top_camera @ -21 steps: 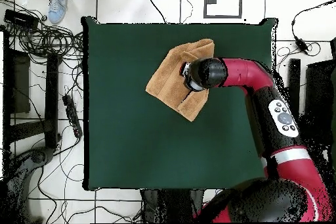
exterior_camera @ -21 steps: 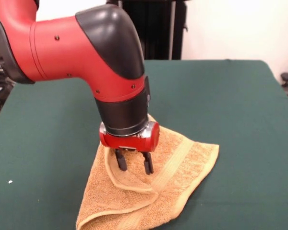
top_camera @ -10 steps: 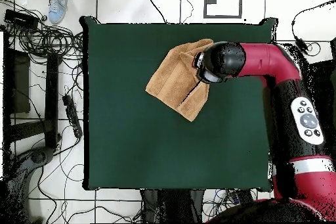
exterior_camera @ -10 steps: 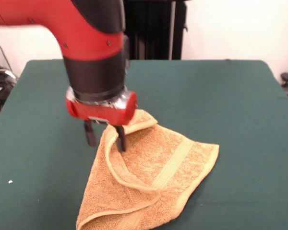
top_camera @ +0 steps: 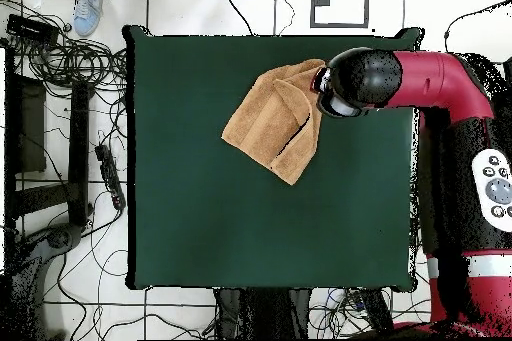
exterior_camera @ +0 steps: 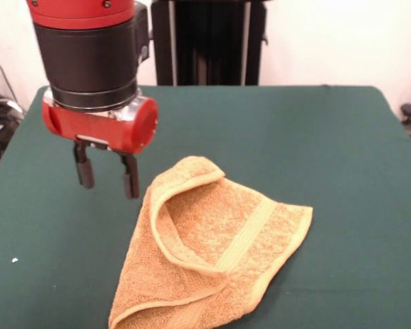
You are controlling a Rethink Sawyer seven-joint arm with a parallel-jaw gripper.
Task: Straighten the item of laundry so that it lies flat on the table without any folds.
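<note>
green cloth covers the table, where the orange-tan towel lies with one side folded over itself. the claw hangs just beside it, parted and empty. judging by this, the next move is to grip the folded flap's edge and draw it outward.

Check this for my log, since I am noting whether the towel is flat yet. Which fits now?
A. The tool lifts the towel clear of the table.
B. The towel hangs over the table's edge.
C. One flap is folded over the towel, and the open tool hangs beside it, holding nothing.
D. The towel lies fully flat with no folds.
C: the towel rests on the table with a flap doubled over, and the tool hangs open and empty beside it.
</note>
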